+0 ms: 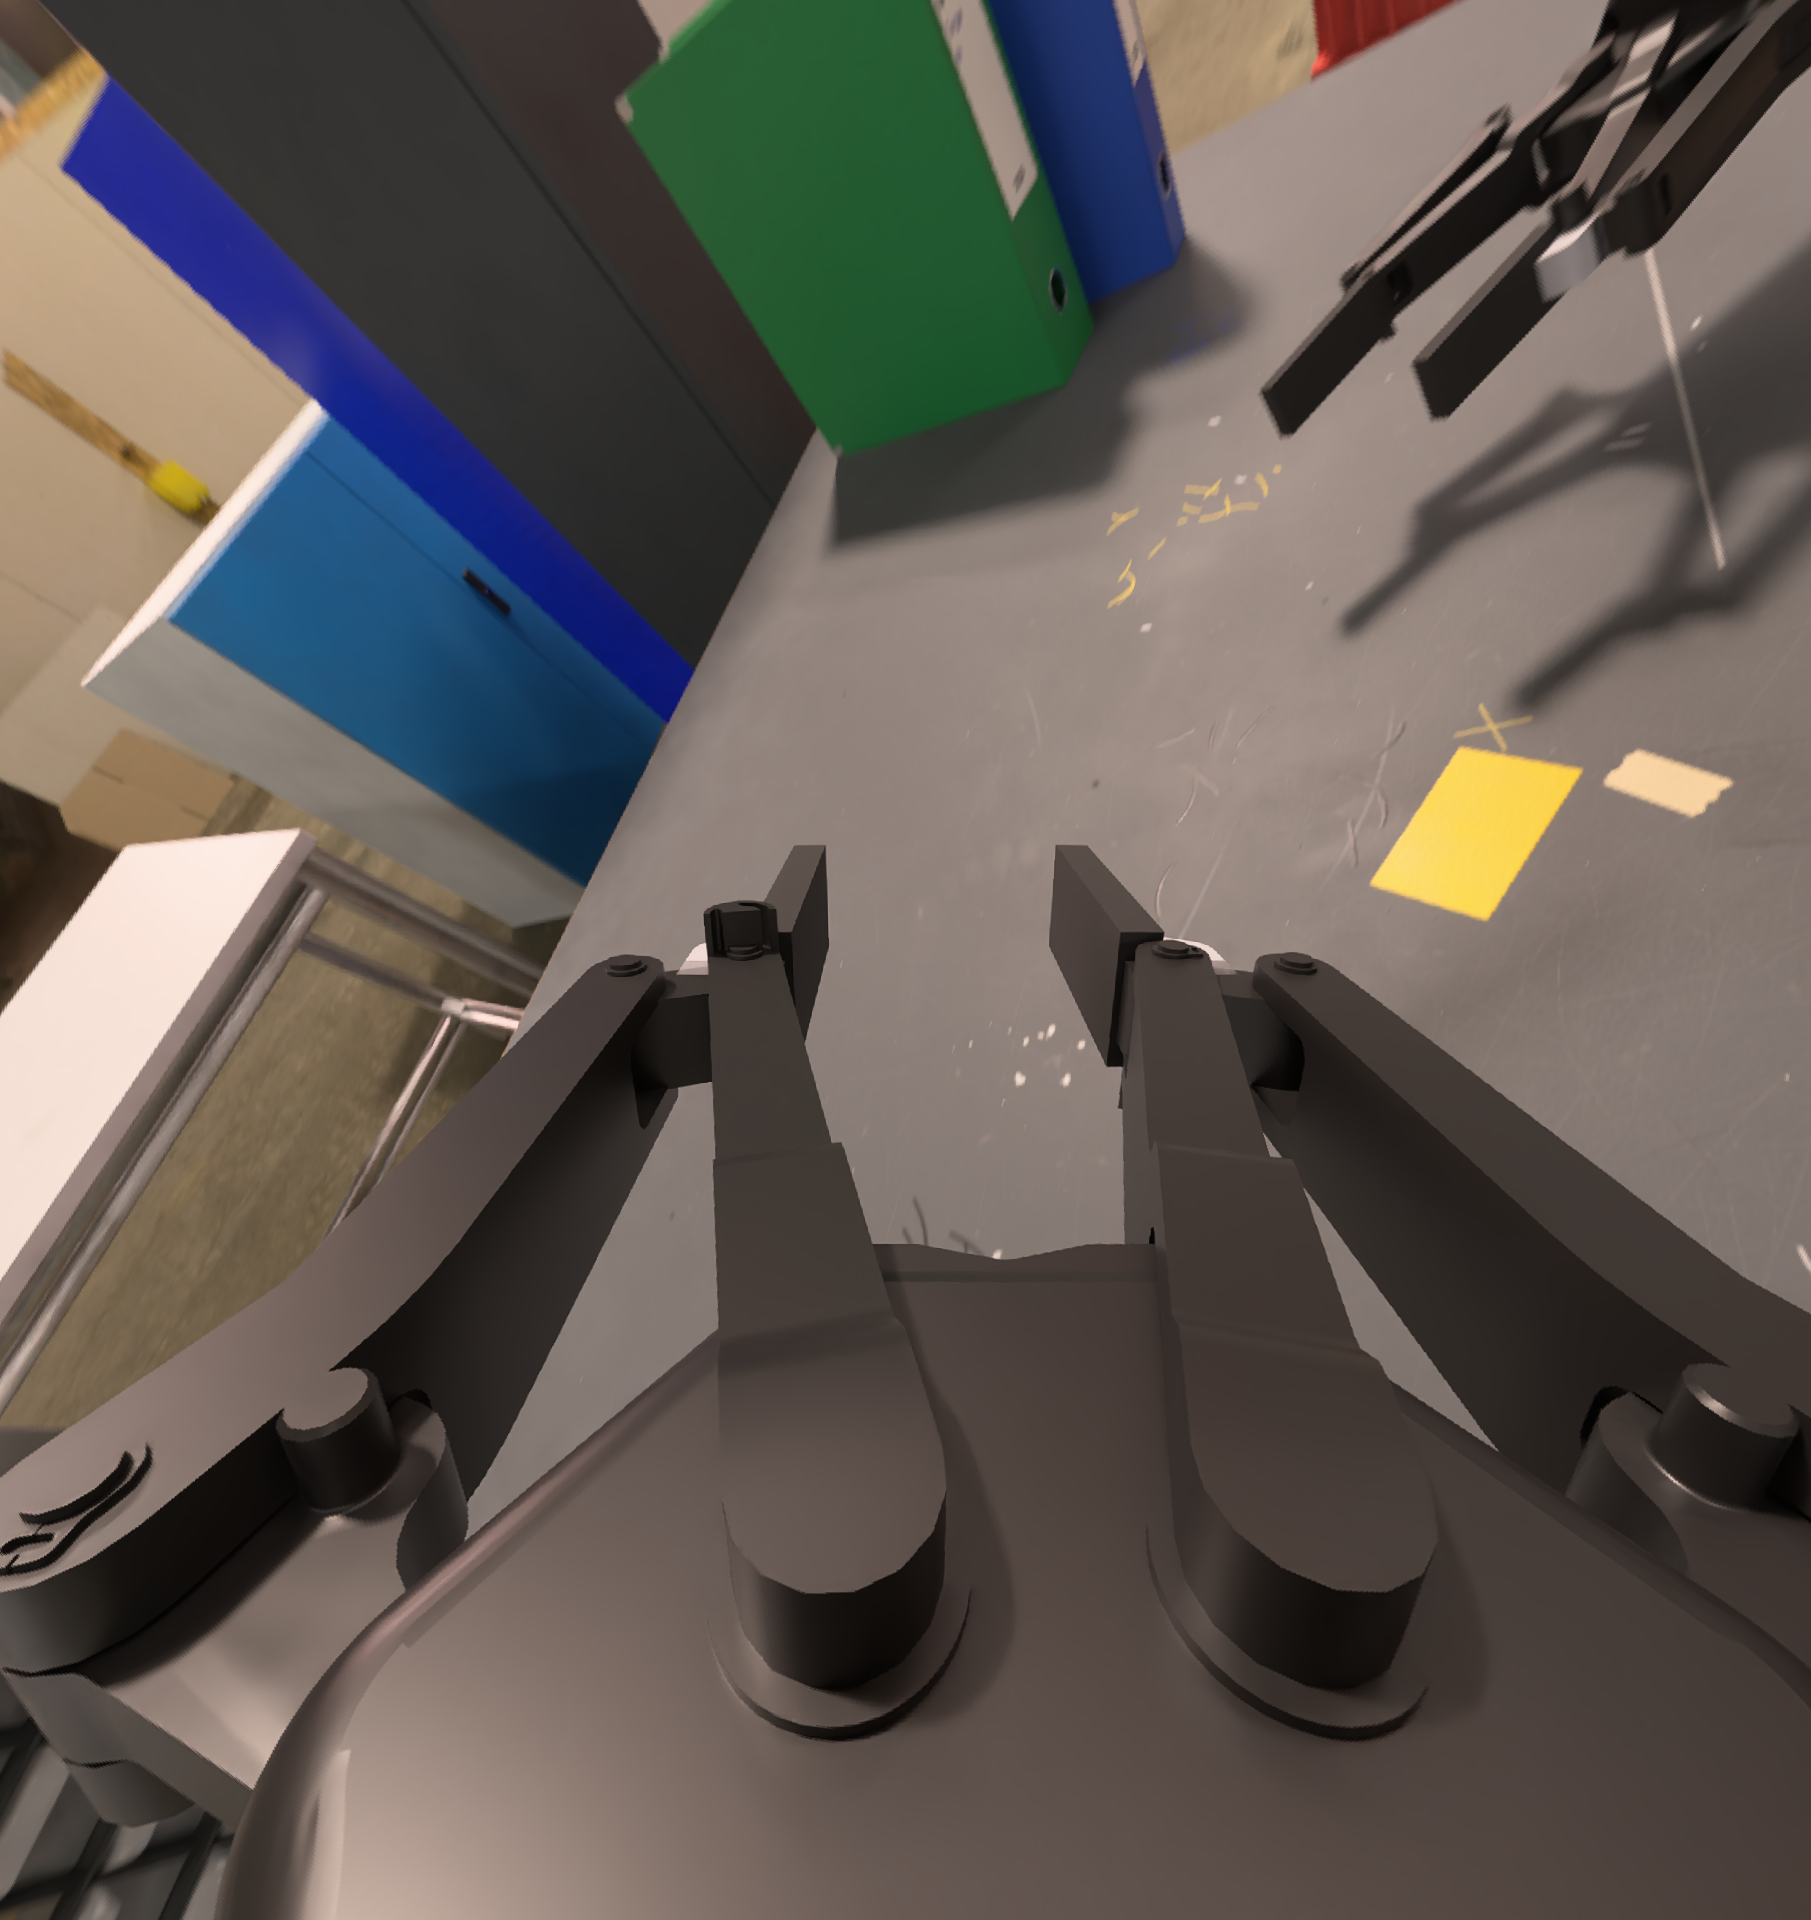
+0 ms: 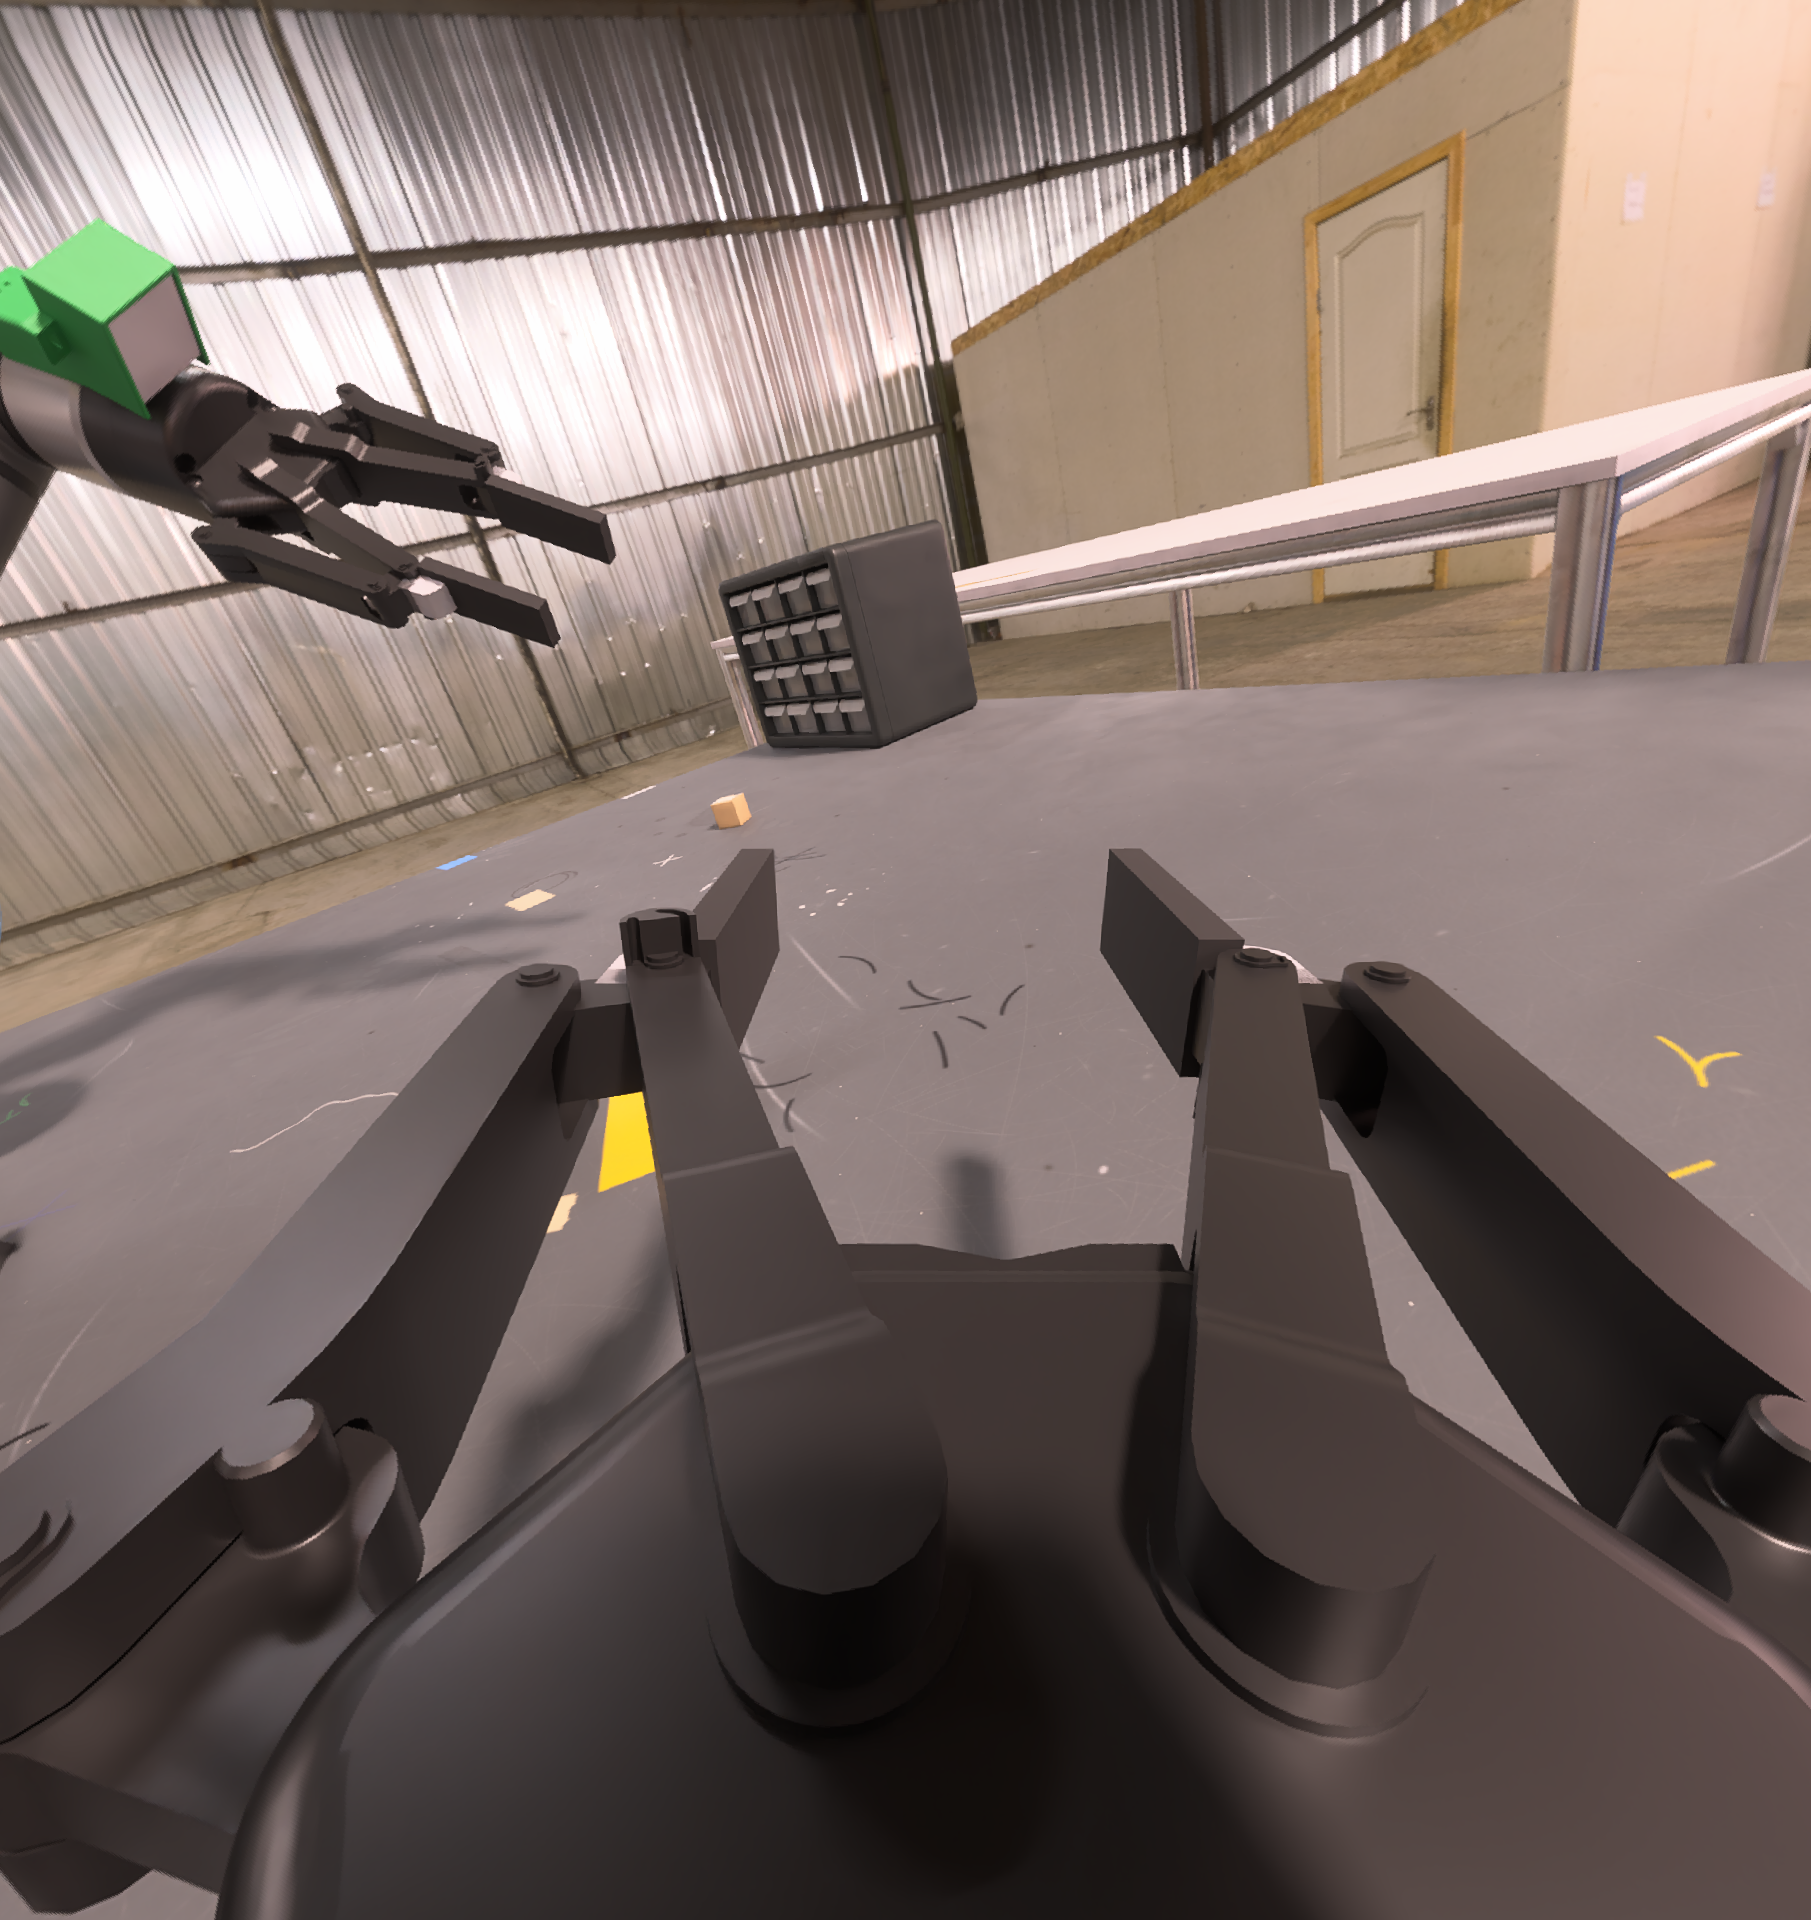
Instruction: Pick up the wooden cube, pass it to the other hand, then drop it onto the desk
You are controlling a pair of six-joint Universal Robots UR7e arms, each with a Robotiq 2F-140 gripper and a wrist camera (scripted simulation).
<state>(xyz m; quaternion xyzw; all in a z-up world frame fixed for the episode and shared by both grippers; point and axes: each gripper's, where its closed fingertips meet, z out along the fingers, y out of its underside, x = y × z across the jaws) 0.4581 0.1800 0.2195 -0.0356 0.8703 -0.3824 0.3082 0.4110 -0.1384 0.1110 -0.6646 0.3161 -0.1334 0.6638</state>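
Left gripper [image 1: 939, 914]: jaws spread, nothing between the fingers, held above the grey desk [image 1: 984, 644]. Ahead of it and to its left stand a green binder [image 1: 859, 218] and a blue binder [image 1: 1098, 135], upright on the desk and side by side. Ahead and to its right lie a yellow rectangle [image 1: 1474, 831] and, just beyond that, a pale strip of tape [image 1: 1665, 781], both flat on the desk surface. Farther ahead on the right the right gripper [image 1: 1363, 390] hangs clear of the desk, its shadow cast below it.

Right gripper [image 2: 940, 914]: jaws spread wide, empty, above the desk [image 2: 1400, 831]. The wooden cube [image 2: 730, 809] rests on the desk well ahead of these fingers, slightly left of their centre line, touched by neither gripper. Beyond the cube a dark drawer cabinet [image 2: 849, 636] stands near the far desk edge. The left gripper [image 2: 568, 582] shows to the upper left of this view, raised above the desk, jaws parted and empty, with a green block [image 2: 90, 312] mounted at its wrist. Scuffs and yellow marks cover the desk between the fingers and to their right
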